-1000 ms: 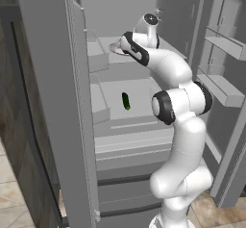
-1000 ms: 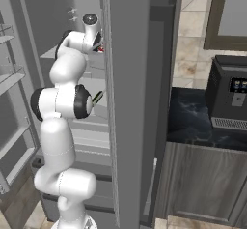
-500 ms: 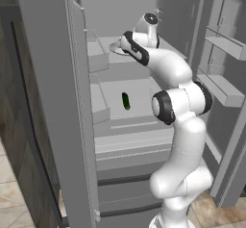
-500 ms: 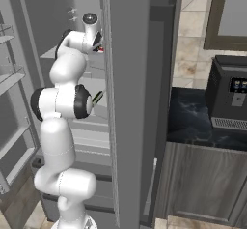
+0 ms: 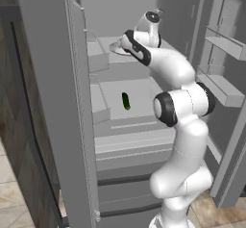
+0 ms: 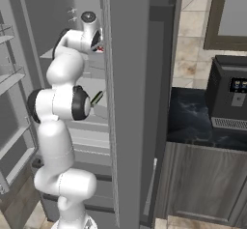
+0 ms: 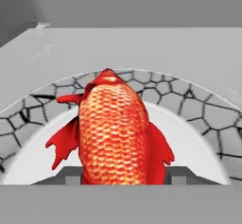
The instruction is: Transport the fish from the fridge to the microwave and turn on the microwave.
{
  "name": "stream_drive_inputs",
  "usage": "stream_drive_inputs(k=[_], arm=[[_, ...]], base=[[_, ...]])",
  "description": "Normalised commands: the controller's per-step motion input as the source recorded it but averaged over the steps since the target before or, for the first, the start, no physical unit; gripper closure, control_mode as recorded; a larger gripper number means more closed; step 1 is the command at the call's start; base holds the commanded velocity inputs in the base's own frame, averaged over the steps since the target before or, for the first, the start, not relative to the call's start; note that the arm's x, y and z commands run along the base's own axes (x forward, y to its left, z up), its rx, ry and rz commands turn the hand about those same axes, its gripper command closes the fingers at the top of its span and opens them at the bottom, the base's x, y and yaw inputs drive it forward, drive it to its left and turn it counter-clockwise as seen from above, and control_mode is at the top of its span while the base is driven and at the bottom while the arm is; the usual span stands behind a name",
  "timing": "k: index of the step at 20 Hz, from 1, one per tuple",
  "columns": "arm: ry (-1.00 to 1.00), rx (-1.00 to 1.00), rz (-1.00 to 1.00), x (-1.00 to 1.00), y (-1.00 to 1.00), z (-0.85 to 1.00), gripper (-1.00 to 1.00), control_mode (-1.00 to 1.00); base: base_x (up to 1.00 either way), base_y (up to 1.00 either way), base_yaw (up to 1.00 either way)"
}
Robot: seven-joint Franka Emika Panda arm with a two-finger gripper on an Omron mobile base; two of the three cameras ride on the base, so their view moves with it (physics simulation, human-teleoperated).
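Note:
The fish (image 7: 113,128) is red-orange and scaly, seen close up over a white plate (image 7: 194,109) with a cracked-stone rim, on an upper shelf of the open fridge (image 5: 48,102). My gripper (image 7: 125,176) is shut on the fish, one fingertip (image 7: 72,175) pressed against each of its flanks. From the base, the gripper (image 5: 126,42) reaches into the upper shelf over the plate (image 5: 116,48). A sliver of the red fish (image 6: 100,50) shows beside the gripper (image 6: 98,44). The microwave is out of view.
A dark green cucumber-like item (image 5: 126,101) lies on the shelf below. Door bins (image 5: 223,85) stick out on the right, close to the arm's elbow. The fridge's open door (image 6: 128,102) stands between the arm and a dark counter with a black appliance (image 6: 231,97).
The hand has shifted slightly up and to the right in the left base view. The jaws have kept their width on the fish.

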Motion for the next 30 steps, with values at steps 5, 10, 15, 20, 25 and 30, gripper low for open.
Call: stream_drive_inputs(k=[5, 10, 15, 20, 25, 30], arm=[[-0.09, 0.00, 0.00, -0.53, 0.00, 0.00, 1.00, -1.00], [-0.08, 0.00, 0.00, -0.60, 0.00, 0.01, 1.00, -1.00], [-0.14, 0.00, 0.00, -0.71, 0.00, 0.09, 1.00, -1.00], [-0.06, 0.00, 0.00, -0.59, 0.00, 0.45, 1.00, -1.00], [0.00, 0.00, 0.00, -0.56, 0.00, 0.31, 1.00, -1.00], [0.03, 0.00, 0.00, -0.64, 0.00, 0.26, 1.00, -1.00]], base=[[0.00, 0.00, 0.00], [0.00, 0.00, 0.00], [0.00, 0.00, 0.00], [0.00, 0.00, 0.00], [0.00, 0.00, 0.00], [0.00, 0.00, 0.00]])
